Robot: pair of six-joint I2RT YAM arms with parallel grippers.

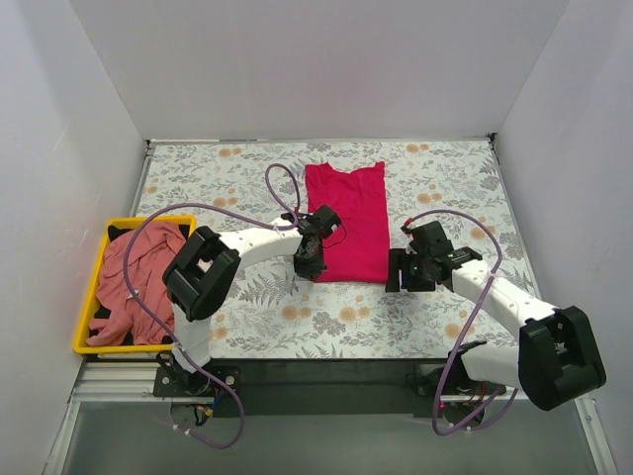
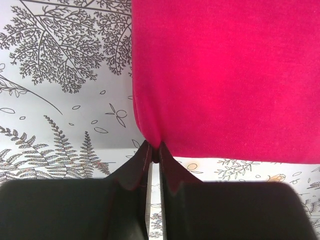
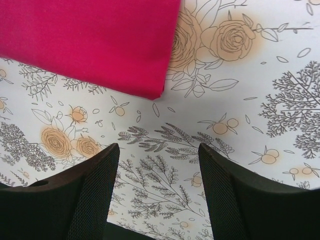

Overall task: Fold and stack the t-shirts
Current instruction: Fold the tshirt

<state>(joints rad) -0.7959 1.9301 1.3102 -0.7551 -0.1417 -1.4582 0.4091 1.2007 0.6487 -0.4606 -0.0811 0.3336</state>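
The magenta-red t-shirt [image 1: 348,220] lies folded into a long strip in the middle of the floral table. My left gripper [image 1: 308,265] is shut on its near left corner, and the left wrist view shows the cloth [image 2: 225,75] pinched between the fingertips [image 2: 146,152]. My right gripper [image 1: 407,272] is open and empty just right of the shirt's near right corner [image 3: 150,87], above bare table. The salmon-pink t-shirt [image 1: 138,282] lies crumpled in the yellow bin [image 1: 89,297] at the left.
White walls close in the table on three sides. Purple cables loop over both arms. The table's near edge runs along a black rail [image 1: 326,371] by the arm bases.
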